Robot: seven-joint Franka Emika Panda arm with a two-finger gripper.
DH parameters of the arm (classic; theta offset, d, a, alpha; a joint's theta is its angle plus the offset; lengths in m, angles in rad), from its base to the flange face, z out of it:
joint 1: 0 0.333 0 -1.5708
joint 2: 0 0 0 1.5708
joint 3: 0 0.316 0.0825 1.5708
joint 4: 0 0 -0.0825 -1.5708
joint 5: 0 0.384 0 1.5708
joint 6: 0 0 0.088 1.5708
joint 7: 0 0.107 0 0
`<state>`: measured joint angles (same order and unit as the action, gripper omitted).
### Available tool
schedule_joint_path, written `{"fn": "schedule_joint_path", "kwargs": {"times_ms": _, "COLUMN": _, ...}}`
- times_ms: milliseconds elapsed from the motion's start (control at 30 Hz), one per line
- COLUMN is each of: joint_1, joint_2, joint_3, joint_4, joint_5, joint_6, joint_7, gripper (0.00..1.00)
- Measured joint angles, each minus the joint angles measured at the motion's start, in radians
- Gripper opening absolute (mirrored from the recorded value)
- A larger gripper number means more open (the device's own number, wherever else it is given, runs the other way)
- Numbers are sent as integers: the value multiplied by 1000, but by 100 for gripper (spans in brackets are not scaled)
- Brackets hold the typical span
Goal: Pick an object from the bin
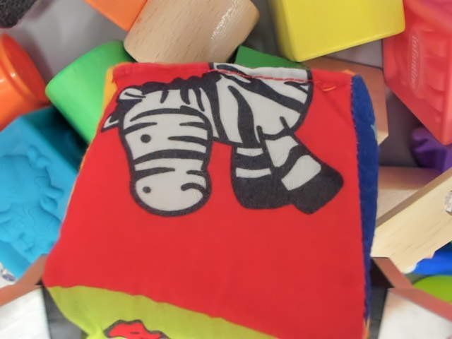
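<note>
i'm looking straight down the wrist view at a soft fabric cube (233,233), which fills most of the frame and sits on top of the pile in the bin. its facing side is red with one zebra printed on it (the head hangs toward the wrist view's lower left, the legs toward the right). a blue side shows along the right edge and a lime-green one along the bottom. it looks about as wide as tall from here, so i can't name a long axis; its edges are turned slightly clockwise.

around it i count one wooden cylinder (191,28) at the top, one green cylinder (81,85) on the left, one yellow block (332,25), one red block (427,67), one teal embossed block (32,191) and one wooden plank (413,226) on the right.

two pale finger tips poke in at the bottom corners, one (21,300) on each side of the cube. the jaws look spread wide; whether they touch the fabric i can't tell.
</note>
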<state>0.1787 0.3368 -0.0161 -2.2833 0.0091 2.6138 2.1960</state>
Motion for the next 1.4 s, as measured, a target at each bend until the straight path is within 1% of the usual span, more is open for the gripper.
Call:
{"fn": "schedule_joint_path", "kwargs": {"times_ms": 867, "joint_1": 0, "joint_2": -4, "joint_3": 0, "joint_4": 0, "joint_5": 0, "joint_6": -3, "joint_7": 0, "gripper": 0}}
{"fn": "schedule_joint_path", "kwargs": {"times_ms": 1033, "joint_1": 0, "joint_2": -20, "joint_3": 0, "joint_4": 0, "joint_5": 0, "joint_6": -17, "joint_7": 0, "gripper": 0}}
{"fn": "schedule_joint_path", "kwargs": {"times_ms": 1400, "joint_1": 0, "joint_2": -83, "joint_3": 0, "joint_4": 0, "joint_5": 0, "joint_6": -79, "joint_7": 0, "gripper": 0}}
